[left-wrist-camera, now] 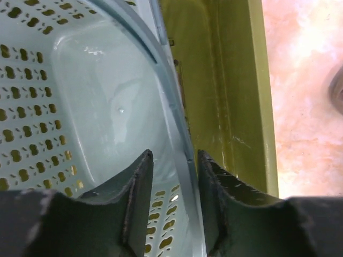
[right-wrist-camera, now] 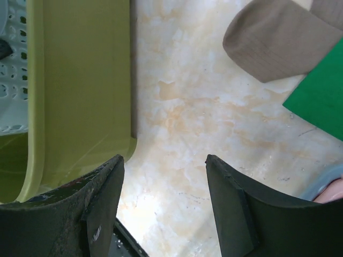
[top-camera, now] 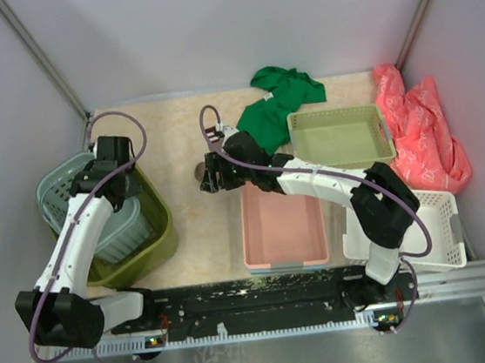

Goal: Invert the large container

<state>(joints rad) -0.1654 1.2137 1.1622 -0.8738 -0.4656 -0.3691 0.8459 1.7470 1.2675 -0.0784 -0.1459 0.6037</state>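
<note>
**Olive-green large container [top-camera: 157, 235]: upright, left of the table [right-wrist-camera: 177, 107], teal basket [top-camera: 58, 180] nested inside**

My left gripper [left-wrist-camera: 174, 160] straddles the teal rim, with the olive wall just outside one finger. I cannot tell whether it is clamped. The right gripper [right-wrist-camera: 163, 166] gapes empty beside the container's corner. I'd clear the insert first, then grip the olive rim.

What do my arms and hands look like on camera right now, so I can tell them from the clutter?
Both the left arm and right arm are white tubular links with bulky black joints, each trailed by a looping purple cable. The left hand and right hand each have two flat, matte black fingers, scuffed at the edges. No markings are readable.
</note>
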